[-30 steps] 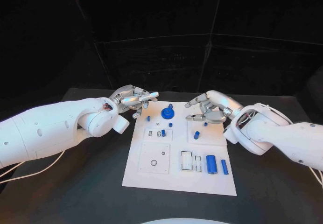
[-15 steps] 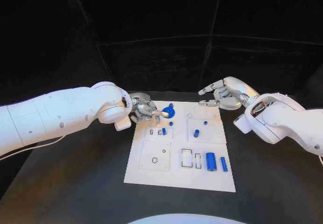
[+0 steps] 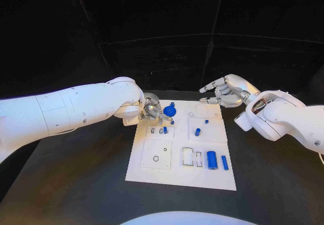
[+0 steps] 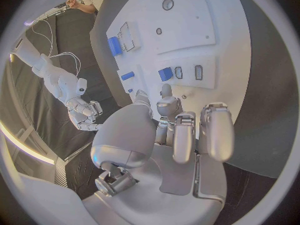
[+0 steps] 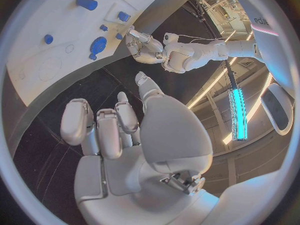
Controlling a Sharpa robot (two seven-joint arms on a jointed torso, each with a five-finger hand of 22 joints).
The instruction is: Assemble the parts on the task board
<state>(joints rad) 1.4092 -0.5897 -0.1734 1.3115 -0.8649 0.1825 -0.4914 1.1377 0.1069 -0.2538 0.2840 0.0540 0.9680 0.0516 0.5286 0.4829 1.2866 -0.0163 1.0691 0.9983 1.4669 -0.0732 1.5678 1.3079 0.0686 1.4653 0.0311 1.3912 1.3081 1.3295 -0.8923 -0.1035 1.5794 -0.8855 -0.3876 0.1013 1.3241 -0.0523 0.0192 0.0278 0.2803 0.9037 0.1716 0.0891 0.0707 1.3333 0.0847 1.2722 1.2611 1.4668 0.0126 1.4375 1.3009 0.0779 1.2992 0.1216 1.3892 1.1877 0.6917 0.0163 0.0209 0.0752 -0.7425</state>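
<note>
The left robot hand (image 3: 154, 112) hovered low over the task board (image 3: 181, 176), fingers curled and empty, beside the round blue part (image 3: 169, 111) at the board's 11 o'clock. The right robot hand (image 3: 226, 91) stood off the far edge, open. Judged step: picking a small blue piece near the round one; next, closing on it.

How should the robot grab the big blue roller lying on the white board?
Probably across its round middle, from above. The big blue cylinder lies flat on the task board, its long sides bare: a slot on one side, a thinner blue rod on the other.
</note>
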